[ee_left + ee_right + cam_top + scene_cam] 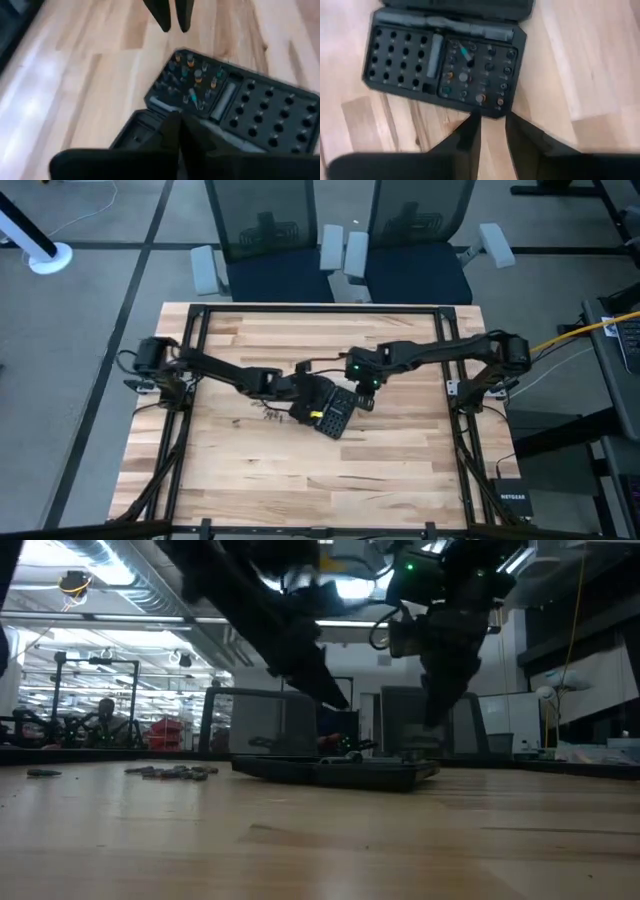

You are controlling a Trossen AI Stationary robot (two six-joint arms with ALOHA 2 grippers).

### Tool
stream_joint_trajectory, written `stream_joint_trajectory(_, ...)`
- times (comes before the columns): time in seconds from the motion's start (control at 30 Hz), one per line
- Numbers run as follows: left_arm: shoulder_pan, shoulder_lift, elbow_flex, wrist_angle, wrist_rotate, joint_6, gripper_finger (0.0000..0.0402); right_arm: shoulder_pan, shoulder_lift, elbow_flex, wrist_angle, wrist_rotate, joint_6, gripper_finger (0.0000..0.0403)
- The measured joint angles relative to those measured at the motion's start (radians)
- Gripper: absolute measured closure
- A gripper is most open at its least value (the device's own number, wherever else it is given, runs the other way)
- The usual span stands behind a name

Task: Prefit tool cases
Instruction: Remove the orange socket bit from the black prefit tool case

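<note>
The black tool case point(337, 417) lies open and flat on the wooden table, near its middle. Both halves face up, showing bit slots point(400, 52) and several coloured bits point(192, 75). My left gripper point(181, 125) is shut and hangs slanting down just over the case's left end point(303, 397), clear of it in the low view point(338, 698). My right gripper point(492, 127) stands open by a narrow gap, pointing down above the table just beyond the case's far edge point(362, 390). There is nothing between its fingers.
Several small loose bits point(265, 417) lie on the wood left of the case, also seen in the low view point(175, 772). A black NETGEAR box point(510, 501) sits at the table's near right corner. A dark frame point(300, 308) runs round the table's edges.
</note>
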Motion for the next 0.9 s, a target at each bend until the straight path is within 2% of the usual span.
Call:
stream_joint_trajectory(0.1, 0.012, 0.059, 0.035, -0.001, 0.016, 0.000, 0.0401, 0.019, 0.019, -0.012, 0.018, 0.018, 0.007, 0.0319)
stream_joint_trajectory(0.23, 0.023, 0.107, 0.043, -0.004, 0.026, -0.003, 0.0401, 0.049, 0.051, -0.013, 0.040, 0.101, -0.018, 0.0320)
stream_joint_trajectory(0.43, 0.028, 0.152, 0.044, 0.001, 0.060, -0.069, 0.0401, 0.068, 0.092, -0.012, 0.056, 0.167, -0.047, 0.0320)
stream_joint_trajectory(0.73, 0.027, 0.163, 0.045, 0.009, 0.063, -0.097, 0.0402, 0.071, 0.144, -0.011, 0.104, 0.191, -0.069, 0.0322)
stream_joint_trajectory(0.8, 0.027, 0.163, 0.045, 0.008, 0.063, -0.098, 0.0402, 0.071, 0.145, -0.011, 0.100, 0.201, -0.069, 0.0340)
stream_joint_trajectory(0.9, 0.027, 0.163, 0.045, 0.006, 0.064, -0.096, 0.0402, 0.071, 0.138, -0.004, 0.083, 0.199, -0.068, 0.0388)
